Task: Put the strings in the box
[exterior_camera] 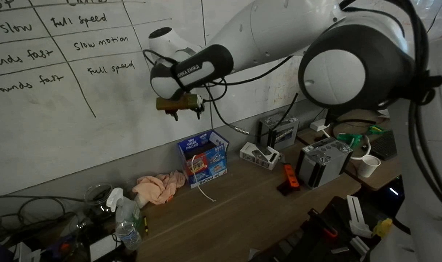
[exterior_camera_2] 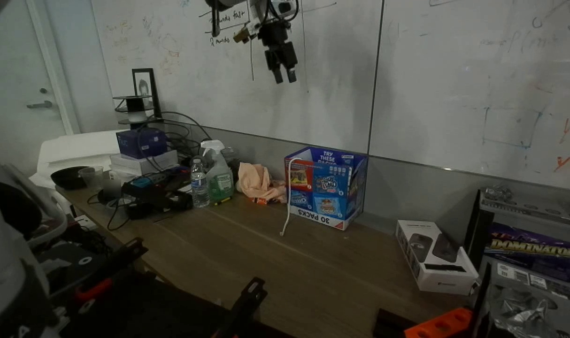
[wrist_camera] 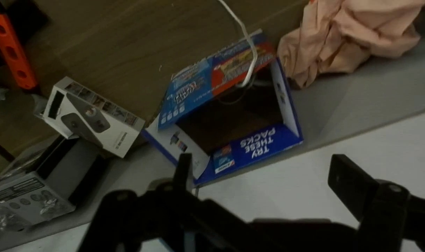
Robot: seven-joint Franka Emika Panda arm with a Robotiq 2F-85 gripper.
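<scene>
- in an exterior view: string [exterior_camera: 196, 181] hangs over the front wall of the blue box [exterior_camera: 215, 163], tail outside, its end seemingly on the worktop [exterior_camera: 250, 203]. end effector [exterior_camera: 187, 117] high above the worktop, well apart from the box, jaws spread, holding nothing.
- in an exterior view: tail runs down the printed front and past its bottom edge. pink cloth [exterior_camera_2: 257, 182] just beside the box. gap between the jaws is bare here too.
- wrist view: jaws wide apart, nothing in them. string crosses the rim and dips inside; too dark to tell how much is in.
- step in hand, my call: placing, partly done, tail left out. next: drop to the tail, grip near its end, lift over the rim, release inside. gently, box looks light.
</scene>
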